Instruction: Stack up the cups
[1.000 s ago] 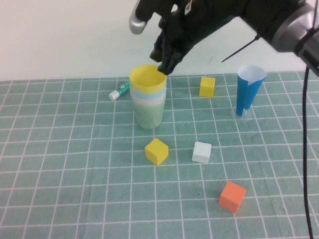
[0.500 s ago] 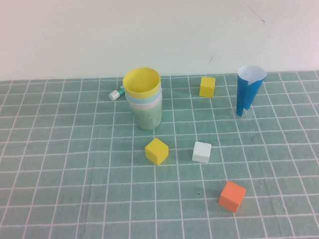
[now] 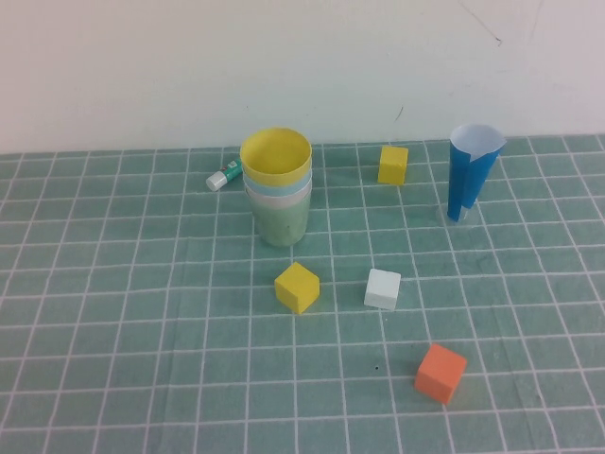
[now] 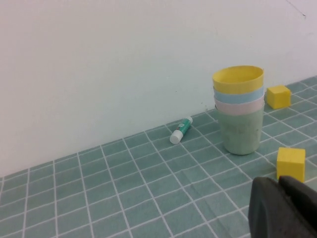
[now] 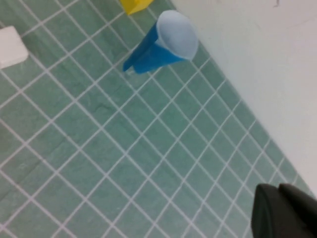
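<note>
The four cups stand nested in one upright stack near the back middle of the mat. The yellow cup is on top, the light blue and pink rims show below it, and the pale green cup is at the bottom. The stack also shows in the left wrist view. My left gripper is shut and empty, high over the mat, well short of the stack. My right gripper is shut and empty, high over the right side of the mat. Neither gripper is in the high view.
A yellow cube, a white cube and an orange cube lie in front of the stack. Another yellow cube and a blue-and-white paper cone stand at the back right. A green glue stick lies by the wall.
My right arm, which was over the yellow cup's rim, has pulled away out of the high view. The stack rocked slightly and now stands upright.
</note>
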